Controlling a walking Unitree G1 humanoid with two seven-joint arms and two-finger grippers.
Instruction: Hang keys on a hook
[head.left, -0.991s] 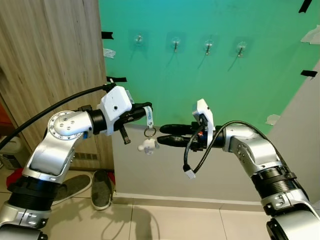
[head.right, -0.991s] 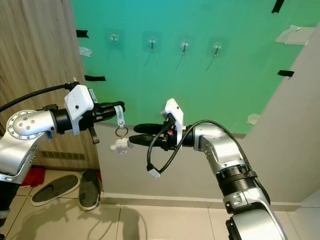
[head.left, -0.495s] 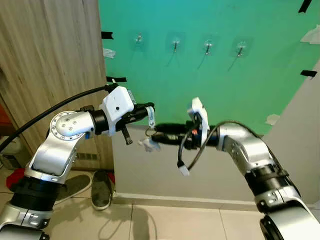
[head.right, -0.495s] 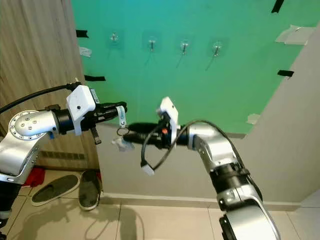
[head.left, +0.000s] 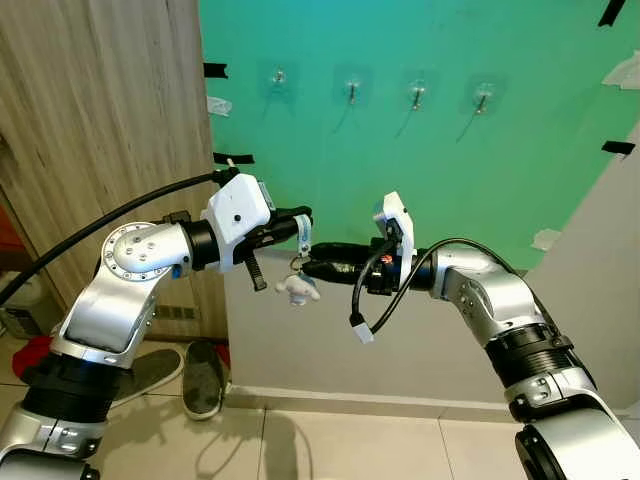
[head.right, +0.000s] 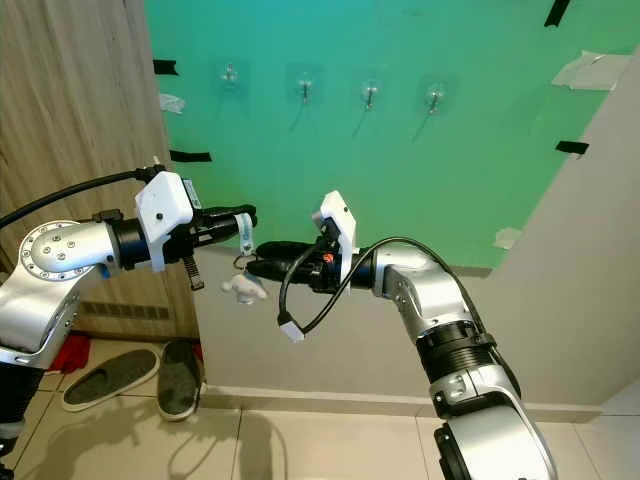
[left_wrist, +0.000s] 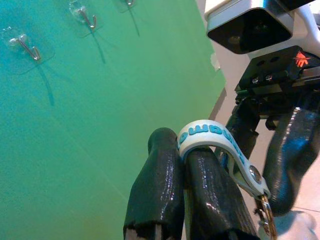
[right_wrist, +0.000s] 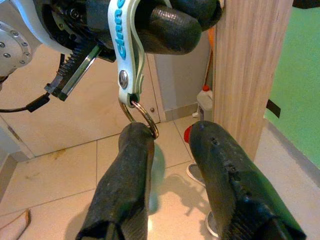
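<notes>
Keys (head.left: 298, 287) dangling from strap (left_wrist: 215, 145) pinched in closed left gripper (head.left: 303, 228), ring (right_wrist: 140, 116) just between spread fingers of right gripper (head.left: 305, 268): squeeze gently on ring, then let go with left.

My right pincer (head.left: 312, 268) is covering part of the small white figurine charm (head.left: 296, 289), and the silver metal key ring (right_wrist: 141, 116) is disappearing behind one black finger (right_wrist: 127, 180).

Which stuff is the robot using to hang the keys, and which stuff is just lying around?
For the job:
- keyring strap, pinched in the left claw
- right claw, open by the metal ring
- wall hooks

Just lying about:
- shoes on the floor
- black tape on the green wall
</notes>
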